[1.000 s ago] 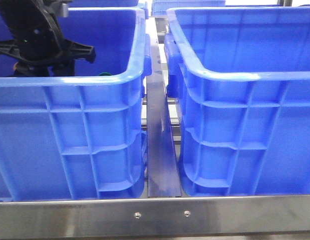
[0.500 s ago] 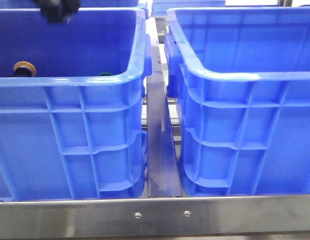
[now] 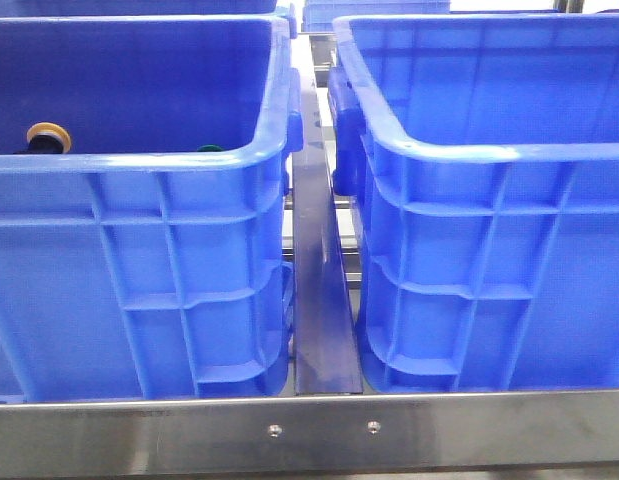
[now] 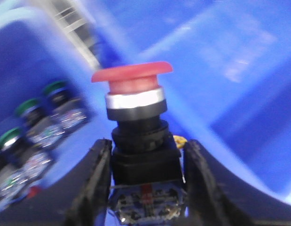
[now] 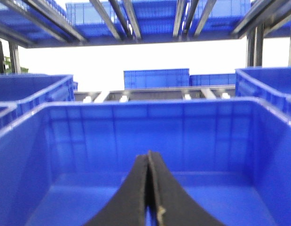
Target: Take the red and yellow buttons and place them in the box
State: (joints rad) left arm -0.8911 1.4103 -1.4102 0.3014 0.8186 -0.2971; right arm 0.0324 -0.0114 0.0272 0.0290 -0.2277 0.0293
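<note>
My left gripper (image 4: 147,143) is shut on the black body of the red button (image 4: 133,80), its red cap pointing away from the wrist; the view is blurred. The gripper is out of the front view. The yellow button (image 3: 49,136) lies in the left blue crate (image 3: 139,165), at its left side. My right gripper (image 5: 148,154) is shut and empty, and hangs over the inside of the box (image 5: 136,104). The box (image 3: 459,150) stands on the right in the front view; its floor is hidden there.
Several green-capped buttons (image 4: 30,109) lie in the crate beneath my left gripper; one green cap (image 3: 209,149) peeks over the left crate's near rim. A metal rail (image 3: 319,300) runs between the two crates. More blue crates (image 5: 157,77) and a rack stand behind.
The left arm has risen out of the left crate and left the front view. The yellow button, which the arm hid before, now shows.
</note>
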